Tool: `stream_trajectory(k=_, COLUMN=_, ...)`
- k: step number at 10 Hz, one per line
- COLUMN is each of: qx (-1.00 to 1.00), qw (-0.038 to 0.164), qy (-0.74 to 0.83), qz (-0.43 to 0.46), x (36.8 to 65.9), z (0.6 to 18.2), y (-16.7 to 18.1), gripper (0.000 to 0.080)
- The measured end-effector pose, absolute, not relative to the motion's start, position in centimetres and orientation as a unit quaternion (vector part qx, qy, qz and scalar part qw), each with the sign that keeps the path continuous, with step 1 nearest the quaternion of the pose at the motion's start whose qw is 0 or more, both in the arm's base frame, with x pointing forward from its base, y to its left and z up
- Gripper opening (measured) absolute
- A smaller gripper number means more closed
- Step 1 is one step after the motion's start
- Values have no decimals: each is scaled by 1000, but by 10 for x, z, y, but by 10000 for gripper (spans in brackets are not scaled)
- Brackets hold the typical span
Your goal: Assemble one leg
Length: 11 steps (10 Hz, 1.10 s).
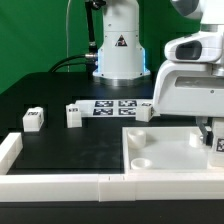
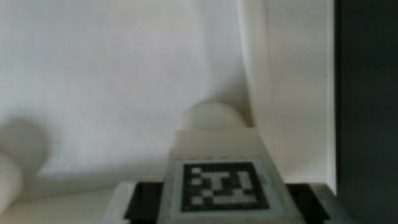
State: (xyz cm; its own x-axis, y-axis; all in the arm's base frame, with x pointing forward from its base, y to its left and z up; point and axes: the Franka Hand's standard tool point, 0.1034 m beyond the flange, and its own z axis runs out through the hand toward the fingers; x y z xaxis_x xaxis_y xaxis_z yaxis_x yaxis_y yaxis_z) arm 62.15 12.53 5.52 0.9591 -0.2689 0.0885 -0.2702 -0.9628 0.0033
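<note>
From my remote station I see the large white panel (image 1: 165,150) spread directly beneath the gripper (image 1: 214,143), which hangs over its corner at the exterior view's right. In the wrist view the panel (image 2: 107,90) fills the background, and the leg (image 2: 217,170) sits squarely between the dark fingers (image 2: 135,200), its tagged face toward the camera; they are closed against it. Two more legs (image 1: 34,119) (image 1: 74,115) lie well away from the gripper on the black table (image 1: 60,145), to the left of the marker board (image 1: 117,107).
</note>
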Motion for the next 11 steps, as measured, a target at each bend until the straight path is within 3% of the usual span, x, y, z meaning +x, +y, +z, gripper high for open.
stream_trajectory(k=6, qx=846, qw=-27, qy=-531, qz=40, x=623, z=55, y=125, gripper=271)
stream_trajectory(k=10, qx=810, qw=-36, qy=-584, qz=33, x=623, z=55, y=124, gripper=284)
stream_trajectory(k=11, qx=825, qw=-35, qy=-563, qz=34, x=623, z=54, y=124, gripper=480)
